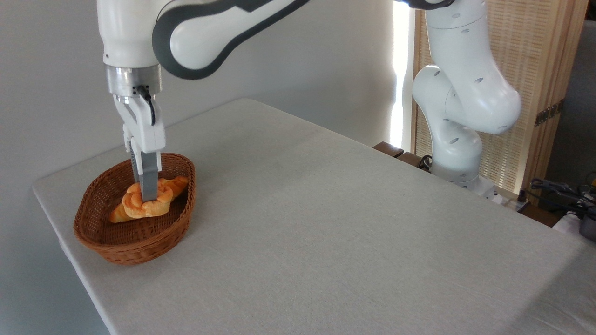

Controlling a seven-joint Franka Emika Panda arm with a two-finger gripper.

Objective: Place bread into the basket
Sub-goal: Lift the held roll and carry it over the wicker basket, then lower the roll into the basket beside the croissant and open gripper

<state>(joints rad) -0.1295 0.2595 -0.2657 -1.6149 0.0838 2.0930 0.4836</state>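
Gripper point(148, 197): pointing straight down into basket, fingers at the bun. Only one grey finger point(149, 181) shows clearly; the other sits behind it. Can't tell if it's pinching the bun or just touching; the jaws stand a little open.
Bun point(136, 204): orange, knotted top, inside basket, towards the middle, on top of or against the loaf. Finger covers its middle part.
Basket point(139, 246): brown wicker oval, on table nr the left corner, close to front-left edge.
Loaf point(178, 184): long golden twisted one, also in basket, lying diagonally. One end pokes out lower left of bun, other end reaches the far-right rim. Middle hidden by bun and finger.
In the way: loaf takes much of basket floor; rim walls close on both sides of finger.
Arm point(195, 32): white w/ dark joints, comes in from top, cut off by top edge. Base point(458, 153) at table's far-right side, well apart from basket.
Table point(326, 223): pale cloth, bare over centre and right. Front and right parts run out of frame.
Bkgd: plain wall point(46, 93) behind; slatted wood screen point(535, 70) far right; cables point(558, 188) at right edge, partly cut off, hard to make out.
Hidden: bun's base and contact w/ basket floor not visible.
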